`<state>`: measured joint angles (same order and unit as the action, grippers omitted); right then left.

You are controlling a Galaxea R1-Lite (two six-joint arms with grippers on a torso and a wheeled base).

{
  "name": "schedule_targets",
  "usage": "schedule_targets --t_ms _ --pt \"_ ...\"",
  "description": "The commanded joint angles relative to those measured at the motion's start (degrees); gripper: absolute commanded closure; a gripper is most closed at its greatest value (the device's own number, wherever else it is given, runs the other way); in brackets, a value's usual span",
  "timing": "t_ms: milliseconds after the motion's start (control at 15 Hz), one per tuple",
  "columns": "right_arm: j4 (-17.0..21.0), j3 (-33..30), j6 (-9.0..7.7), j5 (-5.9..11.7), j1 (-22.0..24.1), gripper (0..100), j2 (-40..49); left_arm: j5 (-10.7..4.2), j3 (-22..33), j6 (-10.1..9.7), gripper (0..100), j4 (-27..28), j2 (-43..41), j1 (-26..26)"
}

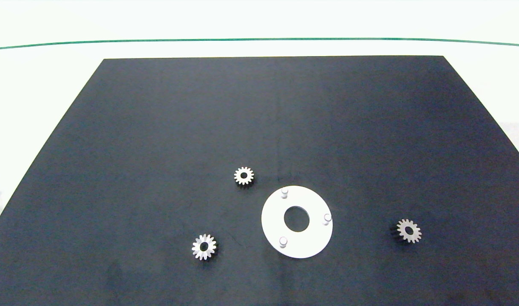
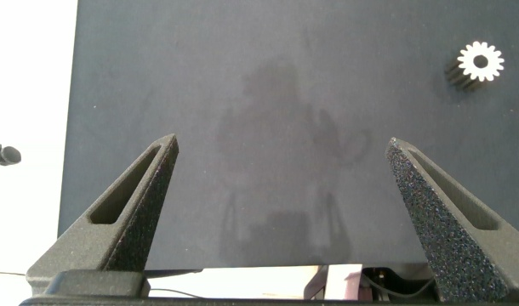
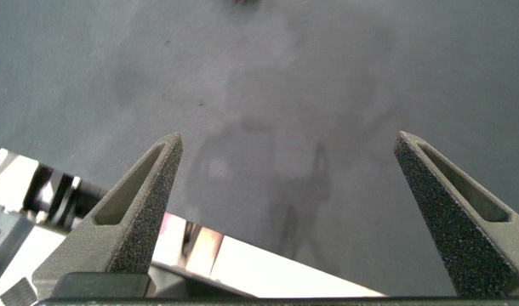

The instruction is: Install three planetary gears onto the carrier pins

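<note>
Nothing installed yet — opening step, by the look of it. Flat white round disc (image 1: 297,221) with a large central hole, near the front edge of the black mat (image 1: 259,127), a little right of middle; three short whitish carrier pins (image 1: 285,193) all bare. Three small silver-grey toothed planetary gears (image 1: 244,175) flat on the mat: one just behind the disc's left side, one toward the front-left, one well apart toward the right edge. Left gripper (image 2: 281,212) and right gripper (image 3: 289,212) both spread wide, empty, above the mat's front edge. Next, probably: down over one gear, pinch across its teeth — then bore lined up squarely over a pin.
</note>
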<state>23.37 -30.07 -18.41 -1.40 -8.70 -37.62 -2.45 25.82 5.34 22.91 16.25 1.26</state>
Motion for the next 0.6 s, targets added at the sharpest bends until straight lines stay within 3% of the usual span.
schedule_targets --t_ms 67,600 --pt "-3.42 -2.27 -0.4 0.17 -1.32 0 -11.77 -0.01 0.28 0.02 0 0.12 0.36 0.06" --pt "-9.31 -3.94 0.13 -0.53 -3.51 0 -26.98 0.08 -0.33 0.02 0 0.3 0.1 0.15"
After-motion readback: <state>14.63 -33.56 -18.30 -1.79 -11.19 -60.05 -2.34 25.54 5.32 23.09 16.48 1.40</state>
